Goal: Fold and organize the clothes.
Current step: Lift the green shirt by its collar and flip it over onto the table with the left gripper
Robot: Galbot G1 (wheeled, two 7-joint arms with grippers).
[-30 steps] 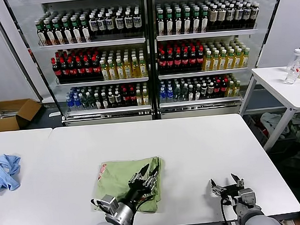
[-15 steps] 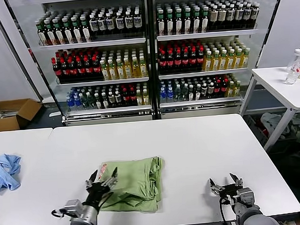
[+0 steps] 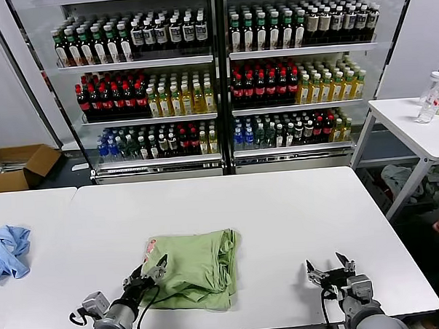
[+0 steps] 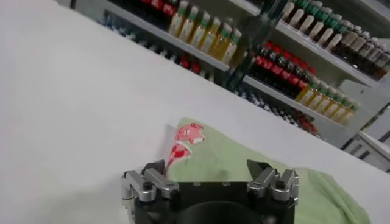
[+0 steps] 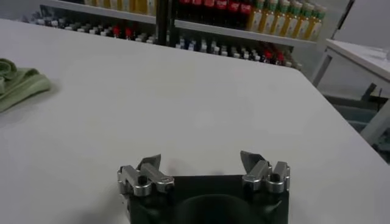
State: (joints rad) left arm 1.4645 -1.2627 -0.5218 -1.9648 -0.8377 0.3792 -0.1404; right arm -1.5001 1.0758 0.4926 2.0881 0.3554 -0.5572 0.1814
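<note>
While my left tool (image 3: pixel 153 271) had dropped lower and further left since the previous frame, its tips stayed spread, empty, at the shirt's (image 3: pixel 198 268) left edge. Shirt sat folded on the white worktop (image 3: pixel 280 220), pink-red print (image 4: pixel 184 141) showing. Right tool (image 3: pixel 328 270) parked near the front right edge, spread. Bottle shelves (image 3: pixel 216 84) behind, labels unreadable. Blue cloth (image 3: pixel 8 250) far left.

You can't see the shirt's (image 3: pixel 191 270) sleeves or buttons; they're folded under. Beside the shirt, the left gripper's (image 3: pixel 153 270) arm gets cut off.
</note>
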